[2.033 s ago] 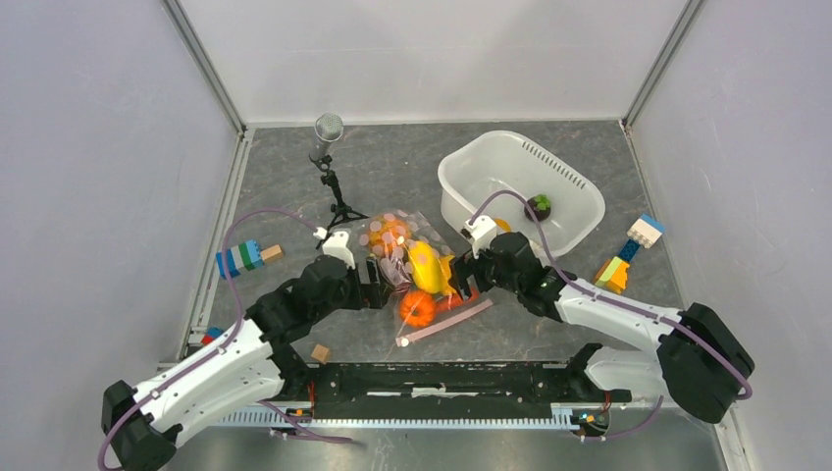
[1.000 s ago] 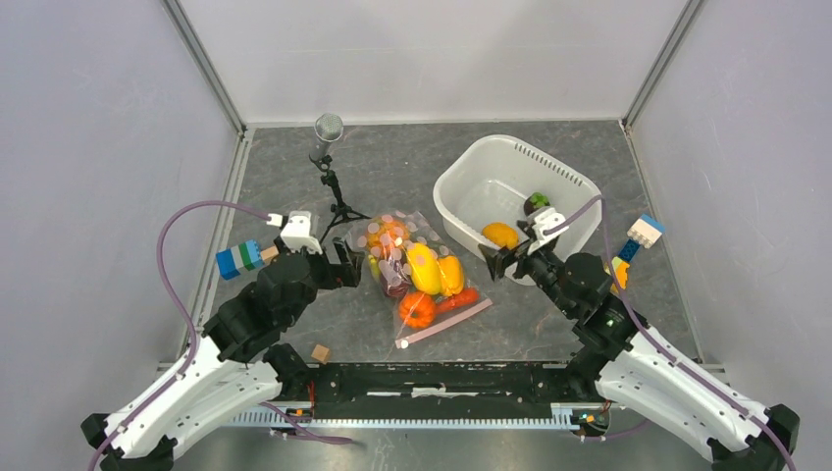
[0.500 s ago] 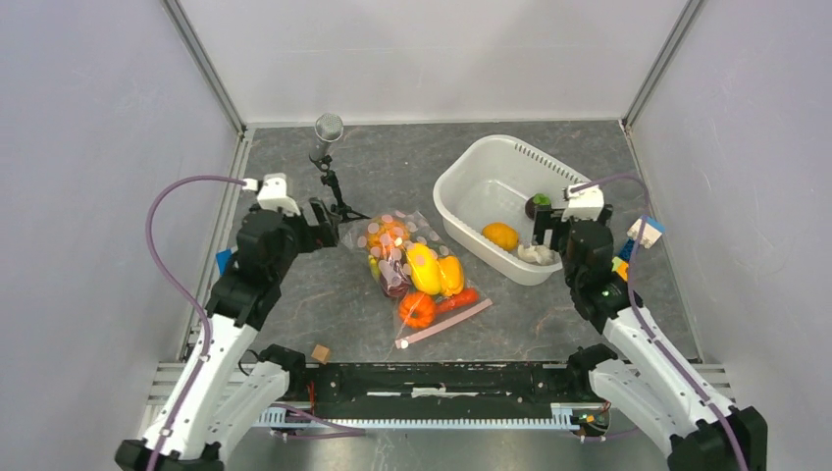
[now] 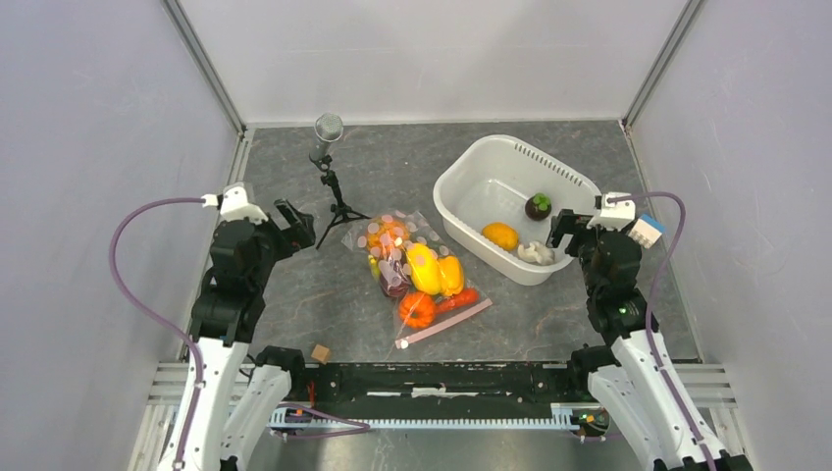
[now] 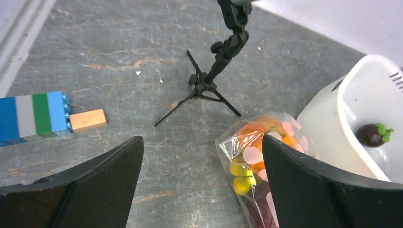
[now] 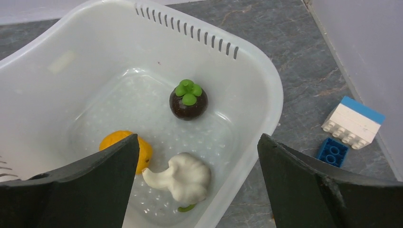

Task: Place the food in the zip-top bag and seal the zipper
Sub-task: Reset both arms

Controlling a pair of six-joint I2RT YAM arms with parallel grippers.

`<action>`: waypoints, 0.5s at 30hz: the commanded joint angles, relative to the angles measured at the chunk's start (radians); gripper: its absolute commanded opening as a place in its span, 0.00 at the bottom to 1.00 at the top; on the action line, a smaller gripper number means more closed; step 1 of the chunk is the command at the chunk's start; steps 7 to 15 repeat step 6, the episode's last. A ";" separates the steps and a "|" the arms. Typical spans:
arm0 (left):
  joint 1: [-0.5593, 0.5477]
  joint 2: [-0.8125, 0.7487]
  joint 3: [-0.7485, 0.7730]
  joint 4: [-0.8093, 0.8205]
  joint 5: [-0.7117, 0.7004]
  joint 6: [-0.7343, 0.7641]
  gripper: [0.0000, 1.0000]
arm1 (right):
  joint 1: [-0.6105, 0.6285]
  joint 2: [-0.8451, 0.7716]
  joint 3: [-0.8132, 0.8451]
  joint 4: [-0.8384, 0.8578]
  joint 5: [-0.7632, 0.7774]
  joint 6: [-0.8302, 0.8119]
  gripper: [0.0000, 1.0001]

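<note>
Left wrist view: zip-top bag (image 5: 247, 161) running off bottom edge; orange fruit (image 6: 145, 154) hiding partly behind right pincer's finger (image 6: 71, 194).

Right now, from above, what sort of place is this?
Probably a robotics lab test booth, not a kitchen: plain panel walls box in a grey table, a microphone on a tripod stands there, and the food is toys in a zip-top bag and white tub.
</note>
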 commanded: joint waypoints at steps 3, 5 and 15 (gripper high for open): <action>0.006 -0.042 0.003 -0.020 -0.091 -0.018 1.00 | 0.000 -0.013 -0.023 0.019 -0.074 0.054 0.98; 0.006 -0.033 0.005 -0.020 -0.101 -0.019 1.00 | 0.000 -0.007 -0.020 0.020 -0.081 0.061 0.98; 0.005 -0.031 0.004 -0.020 -0.099 -0.015 1.00 | 0.000 -0.002 -0.017 0.018 -0.086 0.064 0.98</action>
